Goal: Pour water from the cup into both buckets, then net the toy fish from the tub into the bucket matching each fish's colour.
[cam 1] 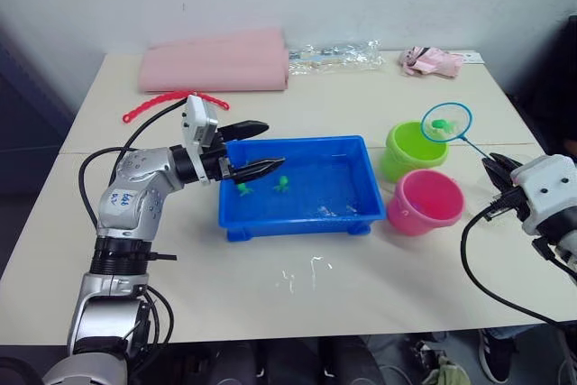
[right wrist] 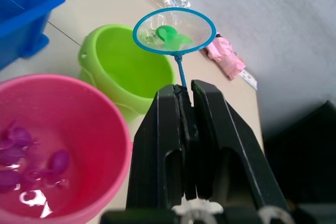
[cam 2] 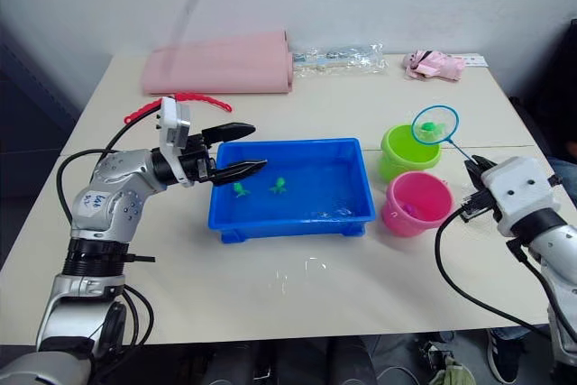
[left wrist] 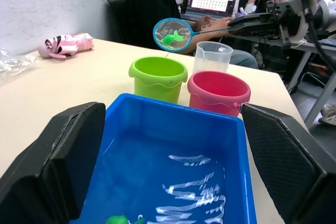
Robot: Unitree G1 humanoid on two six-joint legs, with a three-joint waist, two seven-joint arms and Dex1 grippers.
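Over the green bucket [cam 1: 413, 151] we see the net [cam 1: 446, 122], its blue hoop held above the rim with one green fish [right wrist: 173, 36] lying in the mesh. Our right pincer [right wrist: 186, 94] is pressed together on the net's thin handle, off to the right of both buckets. The pink bucket [cam 1: 425, 202] stands just in front of the green one, nearly touching it, and the right wrist view shows several magenta fish [right wrist: 31, 161] sitting in water at its bottom. Both buckets stand just right of the blue tub [cam 1: 302, 188], which rests near the middle of the pale surface [cam 1: 297, 295]. Two green fish [cam 1: 281, 185] lie in the tub's water toward its left half. Our left pincer [cam 1: 252, 149] is spread, its two fingers reaching over the tub's left rim, pinching nothing. From the left wrist view we see the clear cup [left wrist: 212, 57] standing upright behind the buckets. At the far edge of the surface lie a pink folded cloth [cam 1: 216, 62], a clear plastic bag [cam 1: 335, 55] and a red beaded strip [cam 1: 167, 104].
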